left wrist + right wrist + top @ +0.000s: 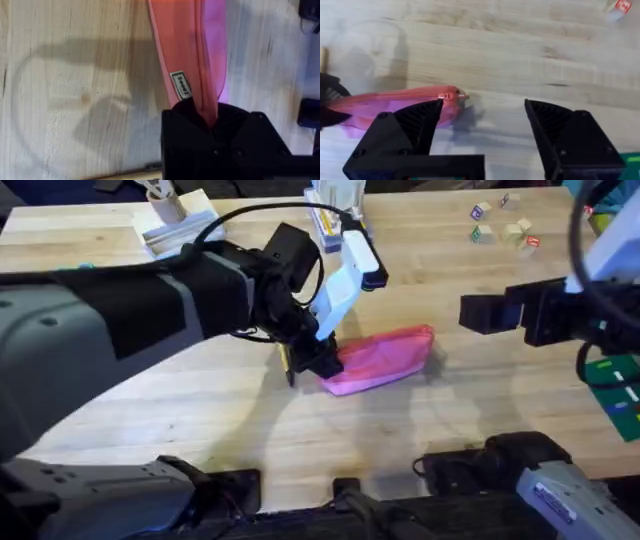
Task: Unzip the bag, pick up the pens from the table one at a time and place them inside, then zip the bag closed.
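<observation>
The pink bag (385, 358) stands on its edge in the middle of the table (200, 410). My left gripper (322, 360) is down at its left end, shut on that end of the fabric (212, 117); a small label (181, 85) shows beside the pinch. The zipper pull (454, 95) sits at the bag's other end (395, 102). My right gripper (478, 312) hovers to the right of the bag, open (482, 107), with nothing between its fingers. A thin tan pen (131, 175) lies on the wood right beside the left gripper, and it peeks out under that gripper (288, 368).
Small coloured blocks (505, 225) are scattered at the far right. A white box (175, 225) stands at the far left and other packets (330, 210) at the far centre. A green item (615, 385) lies at the right edge.
</observation>
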Robot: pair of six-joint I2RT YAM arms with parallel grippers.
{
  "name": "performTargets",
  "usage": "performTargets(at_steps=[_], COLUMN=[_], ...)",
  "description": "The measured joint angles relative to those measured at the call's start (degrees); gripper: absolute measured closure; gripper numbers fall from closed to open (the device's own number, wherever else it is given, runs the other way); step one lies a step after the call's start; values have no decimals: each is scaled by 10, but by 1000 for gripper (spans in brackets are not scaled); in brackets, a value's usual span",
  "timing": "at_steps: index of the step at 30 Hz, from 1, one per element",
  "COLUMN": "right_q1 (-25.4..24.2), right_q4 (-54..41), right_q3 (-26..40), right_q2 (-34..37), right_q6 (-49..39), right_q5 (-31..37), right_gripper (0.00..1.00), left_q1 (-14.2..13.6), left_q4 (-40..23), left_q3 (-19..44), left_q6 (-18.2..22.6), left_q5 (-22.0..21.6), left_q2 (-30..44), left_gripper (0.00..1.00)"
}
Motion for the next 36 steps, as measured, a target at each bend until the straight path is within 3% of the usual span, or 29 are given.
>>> performTargets(at_steps=[10, 17, 27, 36], right_q1=[0, 1, -2, -87], right_q4=[17, 51, 23, -39], right_q3=[0, 0, 0, 0], right_q2=[24, 25, 26, 42], right_q6=[-261, -340, -466, -609], right_q5=[0, -22, -93, -206], right_gripper=[5, 4, 4, 4], left_q1=[0, 0, 0, 0], left_q4=[1, 6, 8, 11], left_q3=[0, 0, 0, 0], left_q6=[0, 0, 0, 0], left_q5=[0, -2, -2, -3], left_q2=[0, 0, 0, 0], left_gripper=[959, 959, 960, 961])
